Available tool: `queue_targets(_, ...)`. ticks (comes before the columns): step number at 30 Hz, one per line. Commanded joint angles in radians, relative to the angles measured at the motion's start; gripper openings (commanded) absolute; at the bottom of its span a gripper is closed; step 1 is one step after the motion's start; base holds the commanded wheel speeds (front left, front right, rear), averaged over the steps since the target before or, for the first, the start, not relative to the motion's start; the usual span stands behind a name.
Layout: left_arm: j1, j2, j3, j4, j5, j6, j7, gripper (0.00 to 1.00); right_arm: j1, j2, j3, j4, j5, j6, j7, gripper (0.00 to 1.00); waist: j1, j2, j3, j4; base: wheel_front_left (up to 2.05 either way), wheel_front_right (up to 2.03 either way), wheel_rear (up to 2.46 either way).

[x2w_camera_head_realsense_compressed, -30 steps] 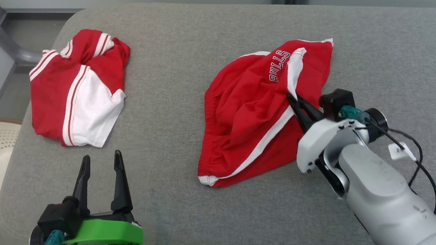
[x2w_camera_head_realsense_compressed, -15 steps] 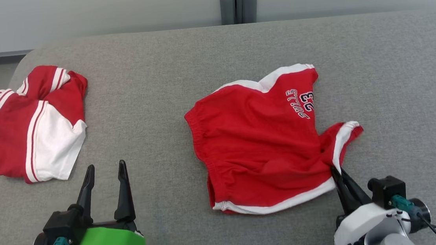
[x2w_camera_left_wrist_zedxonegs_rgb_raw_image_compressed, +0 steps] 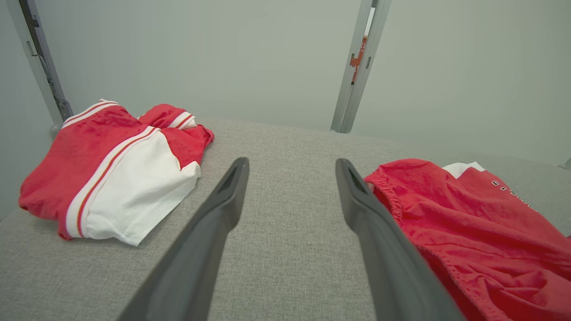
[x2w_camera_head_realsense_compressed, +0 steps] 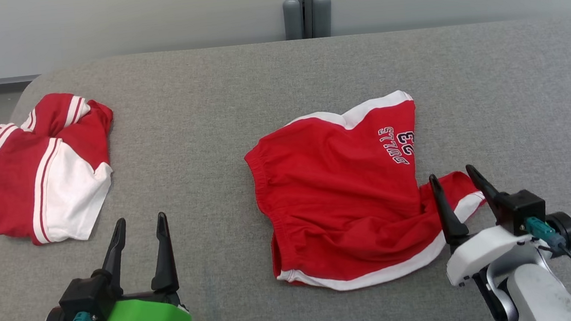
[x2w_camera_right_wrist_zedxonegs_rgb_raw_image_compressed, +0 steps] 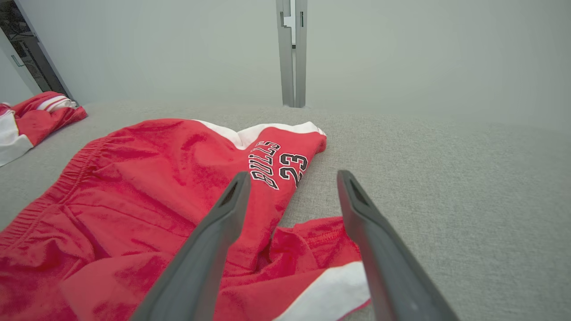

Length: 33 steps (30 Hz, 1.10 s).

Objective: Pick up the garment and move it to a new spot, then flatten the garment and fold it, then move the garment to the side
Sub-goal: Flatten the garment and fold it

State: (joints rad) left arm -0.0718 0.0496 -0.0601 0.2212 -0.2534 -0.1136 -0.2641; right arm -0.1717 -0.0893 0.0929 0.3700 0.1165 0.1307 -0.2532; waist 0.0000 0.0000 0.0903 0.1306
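The garment (x2w_camera_head_realsense_compressed: 340,197), red shorts with white trim and "BULLS 23" lettering, lies spread and wrinkled in the middle of the grey cushion (x2w_camera_head_realsense_compressed: 237,82); it also shows in the right wrist view (x2w_camera_right_wrist_zedxonegs_rgb_raw_image_compressed: 147,196) and the left wrist view (x2w_camera_left_wrist_zedxonegs_rgb_raw_image_compressed: 473,223). My right gripper (x2w_camera_head_realsense_compressed: 452,179) (x2w_camera_right_wrist_zedxonegs_rgb_raw_image_compressed: 290,178) stands open over the shorts' lower right leg hem, holding nothing. My left gripper (x2w_camera_head_realsense_compressed: 139,226) (x2w_camera_left_wrist_zedxonegs_rgb_raw_image_compressed: 290,167) is open above bare cushion to the left of the shorts, apart from them.
A second red and white garment (x2w_camera_head_realsense_compressed: 43,169) (x2w_camera_left_wrist_zedxonegs_rgb_raw_image_compressed: 111,165) lies bunched at the cushion's left end. A grey wall with a vertical metal post (x2w_camera_head_realsense_compressed: 306,8) runs behind the cushion. Bare cushion extends right of the shorts.
My right gripper, shut on the shorts' right edge a second ago, dragged them flatter toward the near side and has now let go and opened. The camera turned. The left gripper moved a little to the right.
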Motion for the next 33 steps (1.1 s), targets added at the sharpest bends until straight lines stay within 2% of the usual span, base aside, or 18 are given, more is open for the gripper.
queue_targets(1, 0.01, 0.002, 0.004, -0.002, 0.0, 0.0, 0.0, 1.0, -0.029, -0.012, 0.004, 0.007, -0.01, 0.0, 0.013, 1.0, 0.0, 0.0, 0.001, 0.004, 0.0, 0.0, 0.0)
queue_targets(12, -0.012, 0.002, -0.013, -0.006, -0.021, 0.008, 0.0, 1.0, -0.15, -0.087, 0.089, 0.137, 0.004, 0.0, 0.208, 1.0, 0.0, 0.0, 0.027, 0.04, 0.0, 0.0, 0.0)
queue_targets(21, -0.01, 0.002, -0.024, -0.011, -0.032, 0.017, 0.0, 1.0, -0.066, -0.106, 0.065, 0.133, 0.052, 0.0, 0.292, 1.0, 0.0, 0.0, 0.033, 0.051, 0.0, 0.0, 0.0)
queue_targets(22, -0.01, 0.002, -0.024, -0.012, -0.034, 0.019, 0.0, 1.0, -0.052, -0.104, 0.062, 0.127, 0.06, 0.0, 0.303, 0.51, 0.0, 0.0, 0.035, 0.05, 0.0, 0.0, 0.0)
queue_targets(24, -0.009, 0.002, -0.025, -0.012, -0.038, 0.019, 0.0, 1.0, -0.033, -0.11, 0.063, 0.115, 0.067, 0.0, 0.317, 0.0, 0.0, 0.0, 0.038, 0.048, 0.0, 0.0, 0.0)
queue_targets(27, -0.01, 0.002, -0.023, -0.008, -0.037, 0.02, 0.0, 1.0, -0.022, -0.101, 0.05, 0.092, 0.077, 0.0, 0.307, 0.0, 0.0, 0.0, 0.039, 0.04, 0.0, 0.0, 0.0)
queue_targets(33, 0.003, 0.002, -0.01, -0.01, -0.026, 0.018, 0.0, 1.0, -0.019, -0.088, -0.001, 0.034, 0.057, 0.0, 0.202, 0.0, 0.0, 0.0, 0.033, 0.003, 0.0, 0.0, 0.0)
